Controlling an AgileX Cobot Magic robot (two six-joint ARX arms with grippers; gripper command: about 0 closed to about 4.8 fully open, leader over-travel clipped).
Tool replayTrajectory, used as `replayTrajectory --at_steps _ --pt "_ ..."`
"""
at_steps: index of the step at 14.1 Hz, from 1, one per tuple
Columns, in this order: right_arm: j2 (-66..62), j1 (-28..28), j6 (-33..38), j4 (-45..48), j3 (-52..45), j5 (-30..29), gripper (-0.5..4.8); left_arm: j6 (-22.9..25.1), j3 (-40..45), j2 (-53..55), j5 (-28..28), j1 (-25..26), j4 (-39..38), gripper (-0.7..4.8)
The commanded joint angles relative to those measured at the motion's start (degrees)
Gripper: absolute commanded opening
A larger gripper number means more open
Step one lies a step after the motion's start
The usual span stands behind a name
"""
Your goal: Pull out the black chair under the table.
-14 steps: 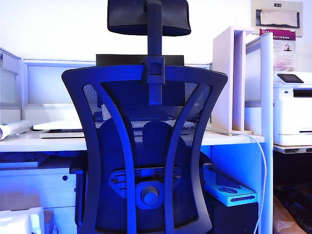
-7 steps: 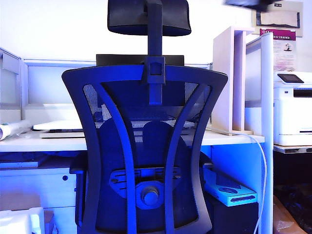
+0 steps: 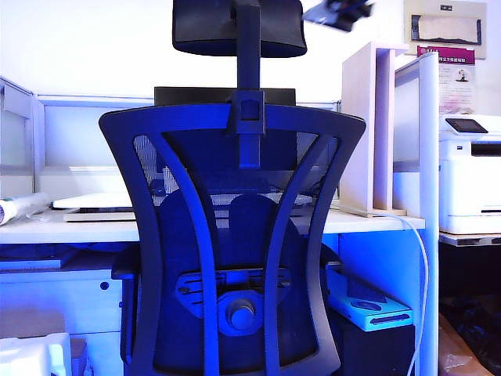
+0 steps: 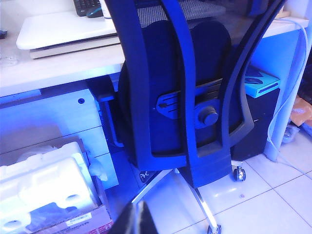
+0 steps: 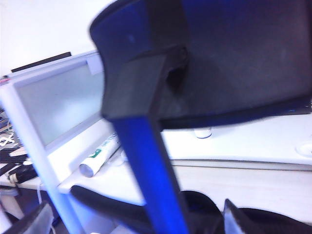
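A white printer [image 3: 470,176] stands at the far right on its own stand. A light blue box [image 3: 368,307] lies low on a dark unit, right of centre. White foam packing [image 4: 44,187] sits in a cardboard box on the floor, near left. A white tube [image 5: 100,157] lies beside a grey partition [image 3: 19,133].

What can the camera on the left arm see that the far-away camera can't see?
Only the left wrist view shows the black chair's wheel and metal legs on the tiled floor, with the left gripper low beside them.

Only the exterior view shows the chair's headrest, the printer, and the right gripper, open, up high beside the headrest.

Both show the black chair, pushed in at the table, its round back knob, and the light blue box underneath.
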State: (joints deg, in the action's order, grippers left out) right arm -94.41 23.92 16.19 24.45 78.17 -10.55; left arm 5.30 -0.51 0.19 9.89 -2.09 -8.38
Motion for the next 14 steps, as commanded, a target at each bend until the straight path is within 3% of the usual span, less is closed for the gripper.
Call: replayTrajectory --at_steps 1,3,4,8,9,11,12,13,14 --pt "-7.91 0.83 -0.09 -2.19 10.12 -0.28 4.79 -0.17 0.11 0.02 3.43 0.04 0.61 0.15" --pt "-12.76 1.57 -0.09 -3.37 15.76 0.13 4.79 -0.20 0.11 0.02 3.50 0.04 4.50 -0.06" --pt "-16.74 1.86 -0.07 -5.51 19.98 0.13 4.79 -0.22 0.09 0.02 7.56 0.02 8.13 -0.06" --pt "-20.06 2.40 0.17 -4.70 22.29 1.88 4.79 -1.84 0.04 0.02 12.04 0.02 12.55 -0.06" --pt "-20.35 2.69 0.15 -4.46 22.27 1.92 4.53 -2.73 0.04 0.02 12.04 0.02 13.35 -0.06" --pt "-20.61 2.69 0.11 -2.36 22.27 2.23 3.18 -4.57 0.04 0.02 12.35 0.02 15.91 -0.06" --pt "-20.61 2.69 0.09 -1.84 22.27 3.48 2.25 -5.31 0.04 0.02 12.46 0.02 16.74 -0.06" --pt "-20.59 2.69 0.09 -1.44 22.27 4.07 0.43 -6.03 0.04 0.02 12.46 0.02 17.73 -0.06" --pt "-20.55 2.69 0.09 -1.36 22.27 4.24 -0.06 -6.27 0.04 0.02 12.46 0.02 18.25 -0.06"
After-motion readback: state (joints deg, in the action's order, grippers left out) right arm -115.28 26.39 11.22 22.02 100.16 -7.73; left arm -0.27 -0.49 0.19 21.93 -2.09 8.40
